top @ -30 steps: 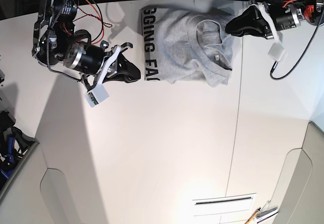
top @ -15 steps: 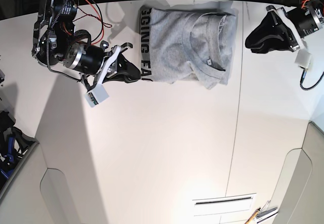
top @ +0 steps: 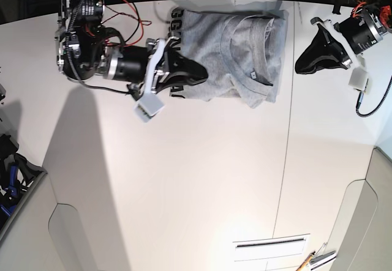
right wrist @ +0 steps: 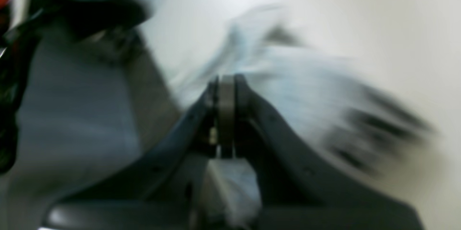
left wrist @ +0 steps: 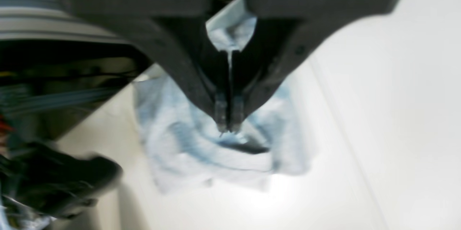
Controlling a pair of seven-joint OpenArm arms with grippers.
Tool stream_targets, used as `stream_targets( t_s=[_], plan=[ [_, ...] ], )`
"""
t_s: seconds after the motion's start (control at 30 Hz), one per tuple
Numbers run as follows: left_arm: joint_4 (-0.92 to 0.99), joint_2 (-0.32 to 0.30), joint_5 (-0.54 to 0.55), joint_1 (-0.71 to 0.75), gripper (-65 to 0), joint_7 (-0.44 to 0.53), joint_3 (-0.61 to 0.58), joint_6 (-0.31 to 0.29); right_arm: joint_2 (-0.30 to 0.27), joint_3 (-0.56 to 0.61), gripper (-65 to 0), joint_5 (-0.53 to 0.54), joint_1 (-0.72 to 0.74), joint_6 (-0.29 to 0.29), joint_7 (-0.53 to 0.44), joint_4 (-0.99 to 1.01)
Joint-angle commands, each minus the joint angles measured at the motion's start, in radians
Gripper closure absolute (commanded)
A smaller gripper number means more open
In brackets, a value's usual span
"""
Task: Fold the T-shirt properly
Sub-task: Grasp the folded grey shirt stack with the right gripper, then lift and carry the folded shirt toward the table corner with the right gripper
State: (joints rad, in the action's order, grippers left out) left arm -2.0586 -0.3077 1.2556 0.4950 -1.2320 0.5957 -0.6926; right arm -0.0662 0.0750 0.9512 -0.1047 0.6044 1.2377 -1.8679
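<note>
The heather-grey T-shirt (top: 239,44) lies folded at the table's far edge, ribbed collar up, with black lettering (top: 176,23) along its left side. My right gripper (top: 202,72) is shut and lies over the shirt's lettered left edge; the blurred right wrist view shows its shut tips (right wrist: 225,82) with the shirt (right wrist: 295,78) just beyond. I cannot tell whether it pinches cloth. My left gripper (top: 298,68) is shut and empty, to the right of the shirt and apart from it. The left wrist view shows its shut tips (left wrist: 228,127) above the shirt (left wrist: 201,158).
A seam (top: 288,136) runs down the white table right of centre. A slotted white plate (top: 269,243) and small tools (top: 313,260) lie at the near edge. A dark bin (top: 12,173) stands off the table's left side.
My right arm has swung to the right from beside the shirt onto its lettered edge. My left gripper has left the collar, pulled back to the right, then held there. The shirt lies flatter.
</note>
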Motion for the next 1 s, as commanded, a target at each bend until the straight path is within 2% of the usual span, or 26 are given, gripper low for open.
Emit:
stream_targets(
  t_s=[0.0,0.07,0.17,0.3,0.4,0.5,0.67,0.97],
  plan=[
    [-0.013,-0.011,-0.018,-0.002,0.0,0.033,0.005,-0.006,0.002,0.043,0.0,0.012,0.011,0.022,-0.013,-0.017],
    [-0.011,-0.011,-0.117,-0.002,0.0,0.079,0.005,-0.006,0.002,0.148,0.0,-0.065,0.027,0.024,-0.014,-0.017],
    [-0.003,-0.011,-0.311,-0.002,0.0,0.184,0.007,-0.005,0.002,0.302,0.0,-0.251,0.080,0.023,-0.028,-0.017],
    [-0.003,-0.011,-0.591,-0.002,0.0,0.257,0.008,0.119,0.002,0.468,0.0,-0.536,0.154,0.010,-0.113,-0.017],
    [-0.002,-0.011,-0.715,-0.001,0.0,0.287,0.008,0.193,0.002,0.565,0.0,-0.684,0.196,0.003,-0.151,-0.017],
    [-0.002,-0.011,-0.765,-0.001,0.0,0.290,0.008,0.215,-0.008,0.644,0.0,-0.791,0.218,0.001,-0.185,-0.017],
    [-0.001,-0.011,-0.771,-0.001,0.0,0.290,0.008,0.214,-0.023,0.719,0.0,-0.846,0.218,0.001,-0.198,0.000],
    [-0.001,-0.011,-0.766,-0.001,0.0,0.294,0.008,0.218,-0.069,0.726,0.0,-0.918,0.218,-0.006,-0.225,0.219]
  ],
)
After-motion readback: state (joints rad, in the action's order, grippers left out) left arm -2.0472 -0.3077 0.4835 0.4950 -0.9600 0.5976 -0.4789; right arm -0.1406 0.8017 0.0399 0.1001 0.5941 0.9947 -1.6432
